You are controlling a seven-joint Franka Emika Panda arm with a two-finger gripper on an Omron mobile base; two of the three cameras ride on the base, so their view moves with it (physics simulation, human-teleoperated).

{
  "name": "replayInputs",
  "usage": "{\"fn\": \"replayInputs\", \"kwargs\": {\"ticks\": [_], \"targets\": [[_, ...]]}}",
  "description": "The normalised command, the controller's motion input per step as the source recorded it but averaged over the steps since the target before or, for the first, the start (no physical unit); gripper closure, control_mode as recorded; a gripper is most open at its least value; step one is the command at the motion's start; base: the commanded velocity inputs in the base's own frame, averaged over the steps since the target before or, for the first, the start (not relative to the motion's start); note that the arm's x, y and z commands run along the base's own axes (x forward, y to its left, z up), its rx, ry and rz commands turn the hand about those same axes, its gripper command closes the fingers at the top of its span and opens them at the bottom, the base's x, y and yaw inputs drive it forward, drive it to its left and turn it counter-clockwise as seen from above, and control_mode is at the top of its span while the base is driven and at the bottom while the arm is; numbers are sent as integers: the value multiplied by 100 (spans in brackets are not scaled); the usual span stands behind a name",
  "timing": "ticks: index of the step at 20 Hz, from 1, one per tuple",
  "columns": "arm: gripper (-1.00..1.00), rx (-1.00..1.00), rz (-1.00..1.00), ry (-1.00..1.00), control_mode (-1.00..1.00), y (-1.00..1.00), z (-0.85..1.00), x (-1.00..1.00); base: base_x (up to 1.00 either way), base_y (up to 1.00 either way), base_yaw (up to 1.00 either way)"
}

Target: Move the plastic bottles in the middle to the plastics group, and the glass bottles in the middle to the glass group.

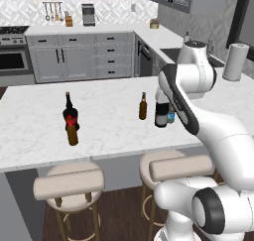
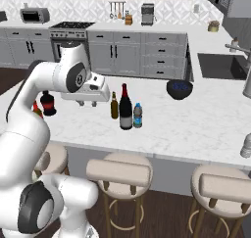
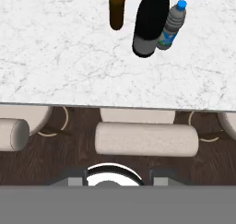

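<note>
On the marble counter (image 2: 196, 124), in the middle near its front edge, we count three bottles to sort. Largest is the wine bottle (image 2: 125, 107), one of its kind: tall, black, red foil on top. We judge it heavy, rigid, smooth-sided and breakable, and top-heavy if tipped, so we would grip it around the straight body below the shoulder, not the thin neck. Just left of it and slightly farther back stands one beer bottle (image 2: 114, 106), slim and olive-brown; also glass, lighter but equally slick, best taken mid-body. Just right of the wine bottle, nearly touching it, is one plastic bottle (image 2: 138, 116), bluish and see-through with a teal label. We expect it to be light and to yield under squeeze, so a gentle hold around the labelled middle suits it.

Well to the left sits the glass group: one dark bottle with a red label (image 1: 70, 116) and one amber bottle (image 1: 73, 134), two in all.

Our gripper (image 2: 86, 103) hangs above the stools in front of the counter, roughly in line with the beer bottle, holding nothing that we can see; we cannot tell whether its fingers are spread or closed.
</note>
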Motion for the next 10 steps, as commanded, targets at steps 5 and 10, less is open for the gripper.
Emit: {"fn": "replayInputs", "kwargs": {"ticks": [5, 10], "targets": [[-100, 0, 0, 0, -100, -6, -5, -21, 0, 0, 0], [-100, 3, 8, 0, -100, -32, -3, -35, 0, 0, 0]]}}
